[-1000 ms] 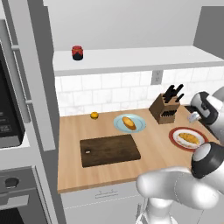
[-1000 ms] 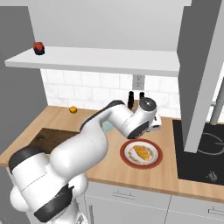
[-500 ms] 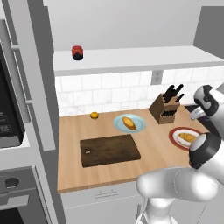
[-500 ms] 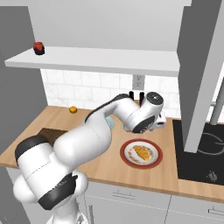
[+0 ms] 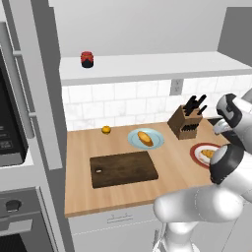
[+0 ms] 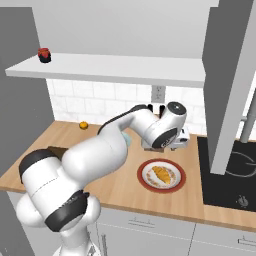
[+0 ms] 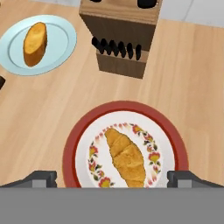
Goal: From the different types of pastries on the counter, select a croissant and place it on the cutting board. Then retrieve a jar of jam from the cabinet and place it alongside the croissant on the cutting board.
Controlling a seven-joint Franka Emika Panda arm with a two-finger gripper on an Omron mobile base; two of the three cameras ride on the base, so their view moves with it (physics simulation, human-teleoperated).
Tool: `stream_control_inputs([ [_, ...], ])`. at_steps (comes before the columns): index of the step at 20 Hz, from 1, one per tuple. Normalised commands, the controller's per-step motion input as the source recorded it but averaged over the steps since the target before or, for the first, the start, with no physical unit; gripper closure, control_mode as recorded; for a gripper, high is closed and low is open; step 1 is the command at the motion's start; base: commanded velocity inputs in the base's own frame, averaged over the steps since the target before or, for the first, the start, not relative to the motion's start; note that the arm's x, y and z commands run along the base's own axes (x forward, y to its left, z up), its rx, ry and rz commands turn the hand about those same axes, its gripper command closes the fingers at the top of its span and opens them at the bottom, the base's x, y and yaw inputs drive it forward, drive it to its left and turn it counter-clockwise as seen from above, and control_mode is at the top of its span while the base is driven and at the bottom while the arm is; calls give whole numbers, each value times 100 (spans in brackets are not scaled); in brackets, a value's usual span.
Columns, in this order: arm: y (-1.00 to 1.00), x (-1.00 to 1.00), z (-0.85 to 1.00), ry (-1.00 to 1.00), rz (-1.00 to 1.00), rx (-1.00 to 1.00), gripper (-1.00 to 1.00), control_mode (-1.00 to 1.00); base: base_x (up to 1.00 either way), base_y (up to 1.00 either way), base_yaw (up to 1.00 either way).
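Observation:
The croissant (image 7: 127, 159) lies on a red-rimmed flowered plate (image 7: 70, 148) on the counter (image 7: 39, 113), directly below my gripper (image 7: 113, 177). The gripper is open, one fingertip (image 7: 41, 177) on each side of the plate, holding nothing. From the base views, the gripper (image 6: 177, 142) hovers over the croissant (image 6: 162, 174) beside the knife block. The other pastry, an oval bun (image 5: 144, 138), sits on a pale blue plate (image 5: 133, 142). Further left lies the dark cutting board (image 5: 124, 169). The red jar of jam (image 5: 87, 59) stands on the cabinet's white shelf (image 5: 147, 66).
A knife block (image 7: 122, 39) stands just behind the red plate, close to the hand. A small orange fruit (image 5: 106, 130) sits by the tiled wall. A black stovetop (image 6: 230, 175) lies right of the red plate. A tall grey unit with an oven (image 5: 15, 147) bounds the counter's left end.
The hand has swung a little to the right, from beside the knife block to over the red plate. Its jaws have stayed wide and nothing on the counter has moved.

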Motion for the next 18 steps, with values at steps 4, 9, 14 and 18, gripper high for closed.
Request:
stream_control_inputs([
  [4,0,-4,0,1,0,0,-100,-100,0,0,0],
  [9,0,0,-3,4,0,0,-100,-100,0,0,0],
  [14,0,0,-2,6,0,0,-100,-100,0,0,0],
  [18,0,0,-46,6,-1,-4,-100,-100,0,0,0],
])
